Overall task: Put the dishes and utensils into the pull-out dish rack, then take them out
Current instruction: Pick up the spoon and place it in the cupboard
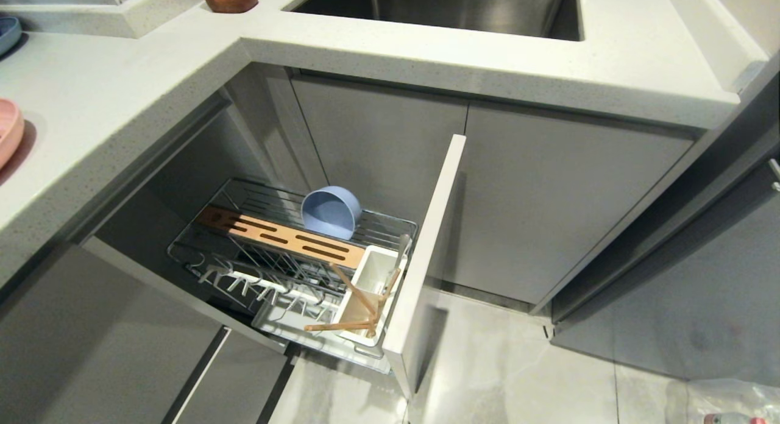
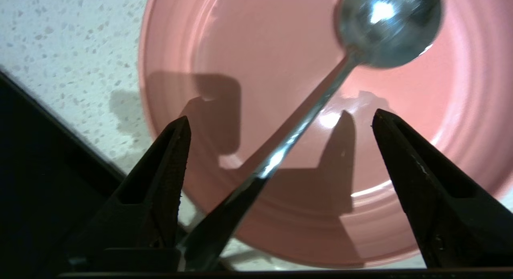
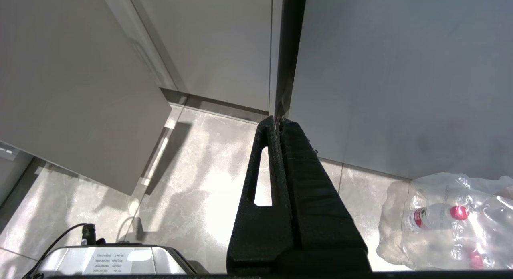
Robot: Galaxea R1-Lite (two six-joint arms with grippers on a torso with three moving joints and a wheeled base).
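The left gripper (image 2: 280,122) hangs over the pink plate (image 2: 276,42) with its two dark fingers spread wide apart and gripping nothing. Between them runs the long handle of the one metal spoon (image 2: 386,24). The handle passes nearer one finger, but whether it touches that finger cannot be told. The spoon's round bowl is over the middle of the plate, and whether the spoon rests on the plate cannot be told. The plate sits on the pale speckled counter (image 2: 60,38), near the counter's edge. In the head view only a sliver of this plate shows at the frame's left edge.

The right gripper (image 3: 279,124) is well away from the plate, pointing about level above the tiled floor (image 3: 200,170) beside grey cabinet doors, its two fingers pressed together on nothing. A clear bag of plastic bottles (image 3: 445,219) lies on the floor near it.

Below the counter, the dish rack (image 1: 292,259) stands pulled out. It holds one blue bowl (image 1: 331,212), tipped on its edge against the wires just behind the brown slotted strip (image 1: 280,235). The white caddy (image 1: 372,284) at the front end of the rack, beside the front panel (image 1: 426,259), holds several wooden sticks and a grey utensil, leaning different ways.
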